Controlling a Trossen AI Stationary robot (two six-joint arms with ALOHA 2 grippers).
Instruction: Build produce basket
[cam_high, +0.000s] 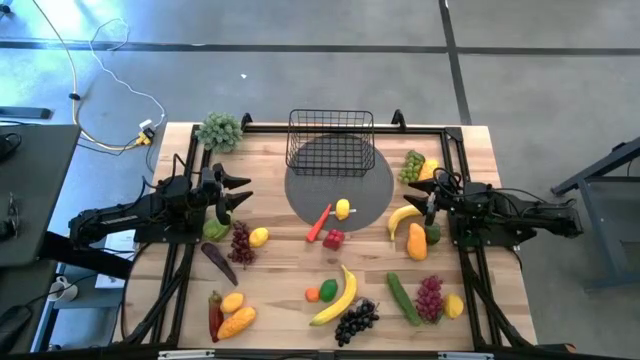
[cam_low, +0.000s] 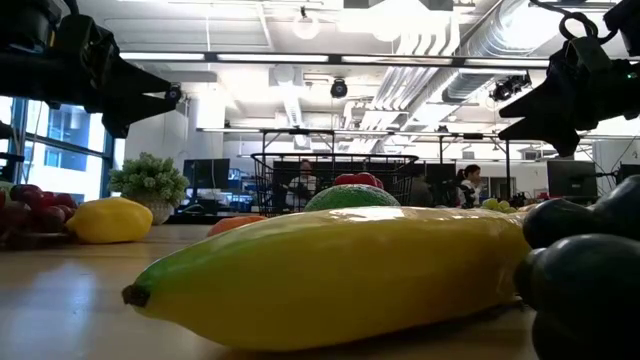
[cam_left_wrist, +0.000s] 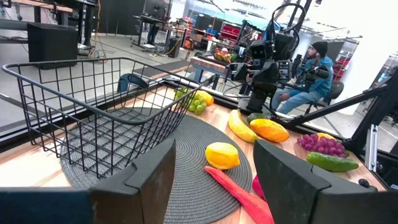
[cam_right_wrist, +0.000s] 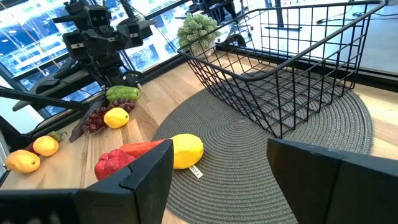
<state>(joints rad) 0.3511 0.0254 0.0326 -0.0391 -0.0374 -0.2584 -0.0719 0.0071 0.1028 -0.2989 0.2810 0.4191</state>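
Basket (cam_high: 331, 140) sits empty at the far middle of the surface (cam_high: 290, 290), its near half on the grey round mat (cam_high: 372, 195). No produce is in it yet, so the build looks to be at its start.

Left gripper (cam_high: 238, 191) hovers at the left side, above the purple grapes (cam_high: 241, 242) and a lemon (cam_high: 259, 237); fingers (cam_left_wrist: 149, 177) stand apart, nothing between them. Right gripper (cam_high: 430, 205) hovers at the right side, near a banana (cam_high: 402, 220) and a mango (cam_high: 417, 241); fingers (cam_right_wrist: 146, 171) also apart and empty.

Closest to the basket: a small lemon (cam_high: 343, 208) on the mat, a carrot (cam_high: 319, 222) lying across the mat's edge, a red pepper (cam_high: 333, 238) just off it. The rest is scattered toward the near edge: long banana (cam_high: 337, 298), black grapes (cam_high: 356, 321), cucumber (cam_high: 403, 298).

Judgement: step in hand is choosing a first piece. Next move calls for one arm to descend on a nearby fruit, close on it, lift clear and carry it over the basket rim.

Writing: a small white tag (cam_right_wrist: 196, 171) lies beside the mat lemon in the right wrist view; its print is too small to read. No brands legible.
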